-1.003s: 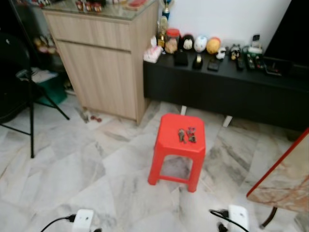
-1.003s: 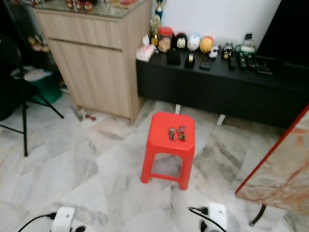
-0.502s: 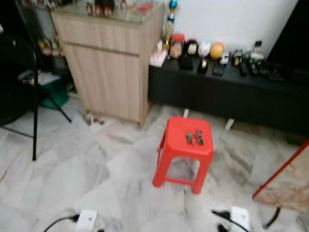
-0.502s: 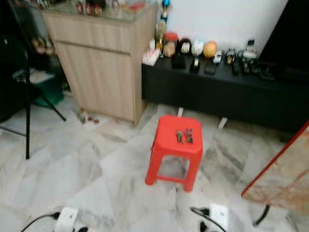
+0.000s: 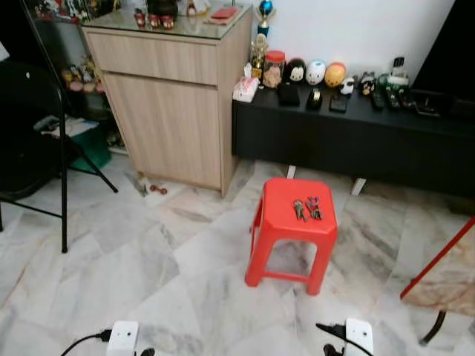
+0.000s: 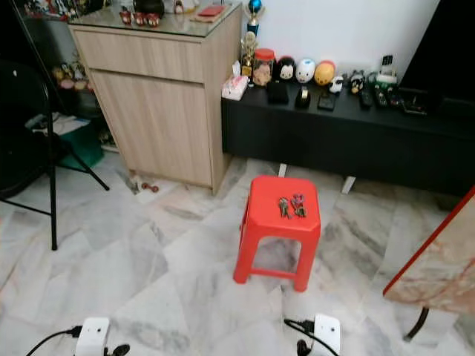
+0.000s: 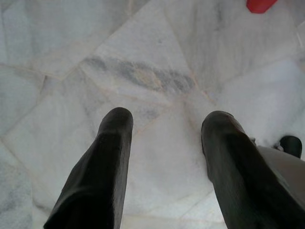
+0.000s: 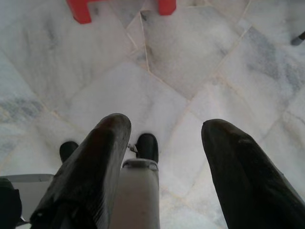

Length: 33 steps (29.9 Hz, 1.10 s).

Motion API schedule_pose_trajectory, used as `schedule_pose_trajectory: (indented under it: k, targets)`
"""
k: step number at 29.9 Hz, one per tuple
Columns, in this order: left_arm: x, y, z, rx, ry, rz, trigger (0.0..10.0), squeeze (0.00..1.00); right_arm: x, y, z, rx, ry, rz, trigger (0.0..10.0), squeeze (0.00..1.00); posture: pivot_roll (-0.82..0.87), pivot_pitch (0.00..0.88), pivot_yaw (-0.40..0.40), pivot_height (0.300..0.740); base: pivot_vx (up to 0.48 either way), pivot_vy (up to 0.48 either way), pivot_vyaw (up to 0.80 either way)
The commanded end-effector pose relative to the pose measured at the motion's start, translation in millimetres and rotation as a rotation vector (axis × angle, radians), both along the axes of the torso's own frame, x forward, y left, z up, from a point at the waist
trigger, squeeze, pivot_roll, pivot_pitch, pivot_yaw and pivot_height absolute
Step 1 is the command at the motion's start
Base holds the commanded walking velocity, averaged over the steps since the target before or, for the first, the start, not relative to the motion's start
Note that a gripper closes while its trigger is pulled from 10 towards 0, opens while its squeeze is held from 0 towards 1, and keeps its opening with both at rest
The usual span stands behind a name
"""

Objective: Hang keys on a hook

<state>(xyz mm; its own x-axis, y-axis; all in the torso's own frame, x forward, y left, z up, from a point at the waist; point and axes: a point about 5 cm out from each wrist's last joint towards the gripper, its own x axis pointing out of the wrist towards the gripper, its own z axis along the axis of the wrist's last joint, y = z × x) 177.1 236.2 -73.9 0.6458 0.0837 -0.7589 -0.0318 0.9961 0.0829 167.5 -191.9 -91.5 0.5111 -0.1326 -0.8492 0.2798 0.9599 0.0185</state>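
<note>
Two bunches of keys (image 5: 306,209) lie on top of a red plastic stool (image 5: 294,231) standing on the marble floor in the middle of the eye views; the same keys (image 6: 291,206) sit on the stool (image 6: 279,225). My left gripper (image 7: 167,123) hangs open over bare marble floor, a red stool foot (image 7: 259,5) at the frame's edge. My right gripper (image 8: 164,129) also hangs open above the floor, with two red stool feet (image 8: 80,10) beyond its fingers. No hook can be made out.
A wooden cabinet (image 5: 175,104) stands back left, a low black TV console (image 5: 356,130) with figurines along the back wall. A black folding chair (image 5: 63,156) is at left, a marble table corner (image 5: 449,274) at right. The white boxes (image 5: 122,340) with cables are parts of my grippers.
The whole picture has shifted and sharpened as the camera moved; the stool now sits slightly further right and lower in view. The keys lie where they were.
</note>
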Motion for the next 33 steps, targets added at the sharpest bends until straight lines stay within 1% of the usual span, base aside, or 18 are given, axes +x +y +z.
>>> schedule_pose_trajectory:
  k: [1,8,11,13,15,21,25,29,33]
  targets:
    - [-2.5,1.6,-2,-0.015,0.027,0.015,10.0,0.00,-0.6,-0.1,0,0.001,0.000,-0.018,10.0,0.00,0.13,0.008,0.021,0.740,0.000,0.000,0.00]
    - [-0.4,3.2,0,-0.012,0.023,0.019,10.0,0.00,-2.7,-1.8,-1,0.006,0.001,-0.044,10.0,0.00,0.15,0.024,0.017,0.740,0.000,0.000,0.00]
    - [-3.1,3.9,-1,-0.014,0.026,0.033,10.0,0.00,-4.4,-3.9,-1,-0.005,0.010,-0.029,10.0,0.00,0.14,0.034,0.008,0.740,0.000,0.000,0.00]
    - [-5.9,2.6,-3,-0.016,0.038,0.036,10.0,0.00,-3.8,-6.0,-1,-0.034,0.009,0.019,10.0,0.00,0.14,0.046,0.003,0.740,0.249,0.000,0.00]
    - [-6.8,1.2,-4,-0.020,0.039,0.033,10.0,0.00,-3.4,-5.8,0,-0.040,0.004,0.037,10.0,0.00,0.13,0.059,-0.002,0.740,0.276,0.000,0.66]
    - [-12.1,-0.6,-7,-0.029,0.051,0.049,10.0,0.00,-5.8,-5.8,-1,-0.044,0.000,0.031,10.0,0.00,0.14,0.060,-0.009,0.740,0.287,0.000,0.80]
    - [-13.2,-3.1,-8,-0.033,0.055,0.049,10.0,0.00,-6.5,-7.5,-1,-0.053,0.003,0.023,10.0,0.00,0.13,0.068,-0.011,0.740,0.292,0.000,0.00]
    - [-9.4,-4.5,-6,-0.034,0.044,0.046,10.0,0.00,-2.3,-8.4,1,-0.040,-0.024,0.002,10.0,0.00,0.13,0.073,-0.017,0.740,0.291,0.000,0.00]
    - [-7.7,-5.5,-6,-0.035,0.042,0.051,10.0,0.00,1.2,-8.6,2,-0.043,-0.030,0.012,10.0,0.00,0.13,0.073,-0.019,0.740,0.290,0.000,0.00]
